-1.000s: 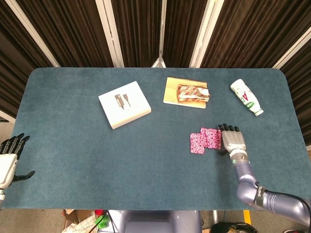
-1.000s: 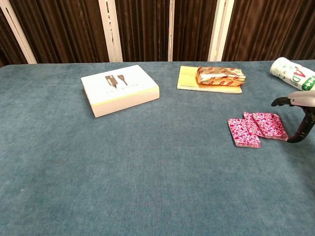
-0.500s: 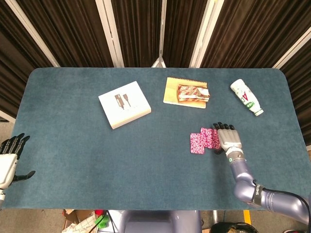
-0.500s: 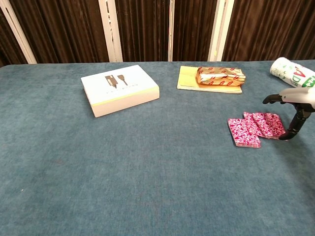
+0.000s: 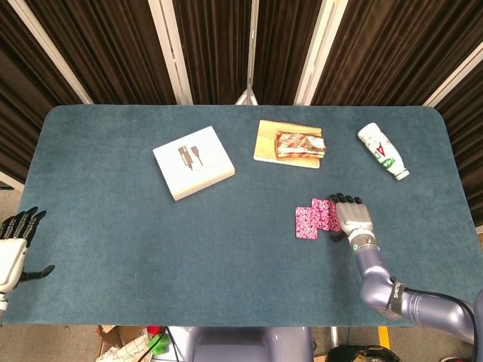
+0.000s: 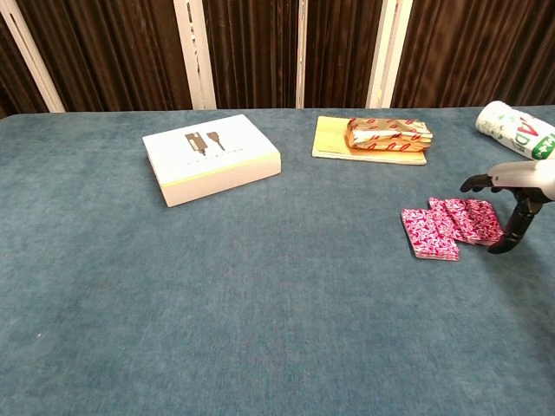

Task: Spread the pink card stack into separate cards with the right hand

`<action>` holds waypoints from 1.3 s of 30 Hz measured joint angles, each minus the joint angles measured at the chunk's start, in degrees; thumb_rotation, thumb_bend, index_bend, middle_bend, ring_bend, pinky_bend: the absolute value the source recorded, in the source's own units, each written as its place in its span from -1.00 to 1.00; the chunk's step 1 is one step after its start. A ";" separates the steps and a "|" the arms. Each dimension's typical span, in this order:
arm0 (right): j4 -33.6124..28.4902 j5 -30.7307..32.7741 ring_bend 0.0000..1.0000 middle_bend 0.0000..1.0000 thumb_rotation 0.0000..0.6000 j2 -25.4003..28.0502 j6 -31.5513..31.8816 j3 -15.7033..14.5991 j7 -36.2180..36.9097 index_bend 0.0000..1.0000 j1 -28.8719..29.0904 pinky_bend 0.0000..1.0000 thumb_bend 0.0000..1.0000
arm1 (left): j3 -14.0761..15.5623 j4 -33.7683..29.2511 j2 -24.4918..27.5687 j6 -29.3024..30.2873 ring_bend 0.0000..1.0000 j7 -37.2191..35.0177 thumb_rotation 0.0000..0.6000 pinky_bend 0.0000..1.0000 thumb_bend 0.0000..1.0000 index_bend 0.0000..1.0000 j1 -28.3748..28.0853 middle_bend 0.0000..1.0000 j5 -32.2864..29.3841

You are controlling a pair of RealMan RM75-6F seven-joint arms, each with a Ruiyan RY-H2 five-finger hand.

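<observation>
We judge the task as begun but far from done: the pink patterned card stack point(image 5: 315, 217) lies on the right half of the blue felt desk point(image 5: 113, 241), fanned into a short row of overlapping cards, with none yet lying apart from its neighbours. Our right hand point(image 5: 353, 217) sits at the stack's right end, its dark fingers point(image 6: 512, 232) reaching down to the cards' right edge; they grasp nothing, and whether a tip actually presses the top card we cannot tell. What is left, as we see it, is to drag the cards further until each lies separate. Our left hand point(image 5: 13, 245) hangs off the near left edge, fingers apart and holding nothing. The white bottle with green print point(image 5: 383, 151) at the far right carries the large letters "AD"; the flat white box point(image 5: 193, 161) shows only two dark cable-like icons, no legible words.
</observation>
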 measured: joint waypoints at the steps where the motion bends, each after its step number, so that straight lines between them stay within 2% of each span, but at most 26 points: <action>1: 0.26 0.12 -1.00 -1.00 1.00 -0.10 -0.06 -0.03 0.03 -0.87 0.05 -1.00 -0.52 | 0.00 -0.01 -0.01 -0.02 -1.00 0.02 1.00 -1.00 -0.95 -1.00 -0.01 -1.00 -0.02; 4: 1.09 0.39 -1.00 -1.00 1.00 -0.47 -0.32 -0.10 0.23 -0.71 0.17 -1.00 -0.52 | -0.02 -0.05 -0.03 -0.09 -1.00 0.12 1.00 -1.00 -0.95 -1.00 -0.06 -1.00 -0.09; 11: 3.06 0.65 -1.00 -1.00 1.00 -1.59 -1.17 -0.29 0.79 -0.51 0.40 -1.00 -0.52 | -0.02 -0.16 -0.01 -0.21 -1.00 0.18 1.00 -1.00 -0.95 -1.00 -0.07 -1.00 -0.33; 25: 4.28 -0.69 -1.00 -0.99 1.00 -2.34 -0.89 -0.03 2.17 -0.50 0.46 -1.00 -0.52 | -0.03 -0.26 0.06 -0.40 -1.00 0.19 1.00 -1.00 -0.95 -1.00 -0.14 -1.00 -0.55; 30: 4.56 -0.52 -1.00 -0.99 1.00 -2.26 -1.14 -0.27 2.37 -0.58 0.32 -1.00 -0.52 | -0.01 -0.26 0.05 -0.40 -1.00 0.18 1.00 -1.00 -0.95 -1.00 -0.14 -1.00 -0.55; 32: 4.59 -0.48 -1.00 -0.98 1.00 -2.22 -1.19 -0.32 2.43 -0.50 0.29 -1.00 -0.52 | -0.02 -0.29 0.05 -0.42 -1.00 0.20 1.00 -1.00 -0.95 -1.00 -0.16 -1.00 -0.56; 36: 4.72 -0.37 -1.00 -0.82 1.00 -2.22 -1.28 -0.45 2.42 -0.10 0.32 -1.00 -0.52 | -0.01 -0.38 0.06 -0.44 -1.00 0.26 1.00 -1.00 -0.95 -1.00 -0.18 -1.00 -0.60; 39: 4.85 -0.82 -1.00 -0.77 1.00 -2.35 -0.97 -0.37 2.73 -0.01 0.22 -1.00 -0.52 | 0.00 -0.44 0.08 -0.44 -1.00 0.25 1.00 -1.00 -0.95 -1.00 -0.16 -1.00 -0.64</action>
